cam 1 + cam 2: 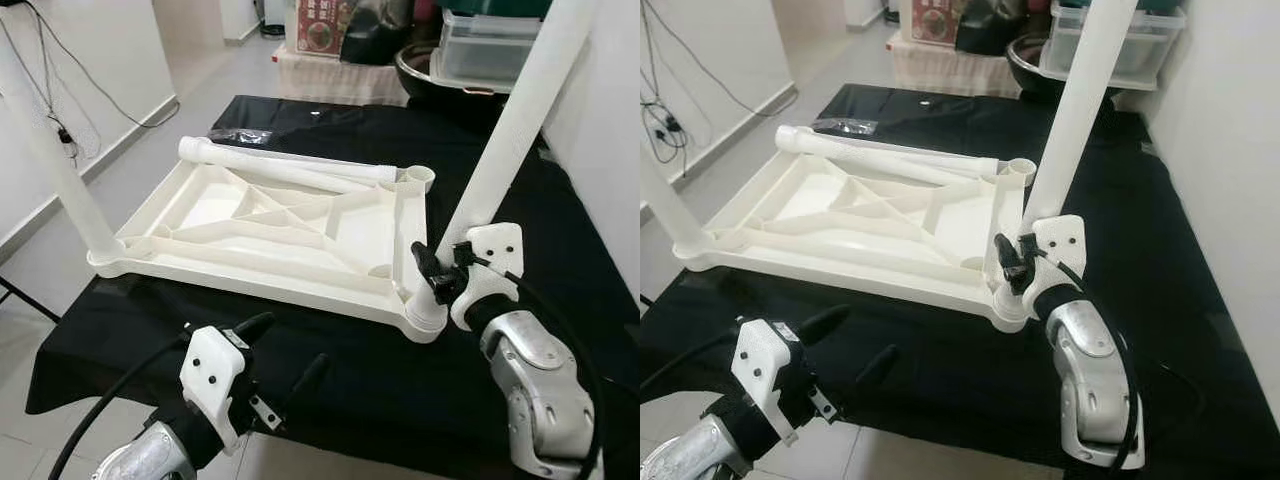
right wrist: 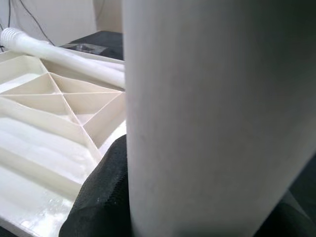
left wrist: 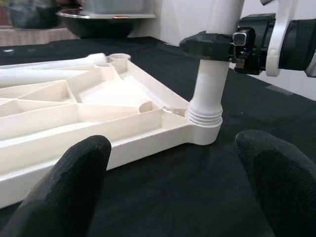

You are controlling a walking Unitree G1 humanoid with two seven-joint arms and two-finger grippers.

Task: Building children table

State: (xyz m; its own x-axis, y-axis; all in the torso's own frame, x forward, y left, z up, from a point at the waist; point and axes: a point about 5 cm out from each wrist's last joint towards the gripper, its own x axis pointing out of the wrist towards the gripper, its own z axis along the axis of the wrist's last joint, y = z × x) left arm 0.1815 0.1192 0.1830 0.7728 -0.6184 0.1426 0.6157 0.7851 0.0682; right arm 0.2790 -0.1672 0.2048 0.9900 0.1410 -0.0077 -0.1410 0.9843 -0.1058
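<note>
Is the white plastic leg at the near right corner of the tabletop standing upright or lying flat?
Upright, leaning slightly. The white plastic leg rises from the corner socket of the upturned white tabletop, with the right pincer closed around its base.

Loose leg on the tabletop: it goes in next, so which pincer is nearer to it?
Right. The right pincer grips the upright leg beside the loose leg; left pincer hovers farther off.

We lose the upright table leg [image 1: 520, 120] past the top edge, and the far-left leg [image 1: 60, 170] past the left edge. The right gripper [image 1: 432, 272] hides part of the upright leg's base. The plastic bag [image 1: 240, 135] on the black cloth is too small to read.
</note>
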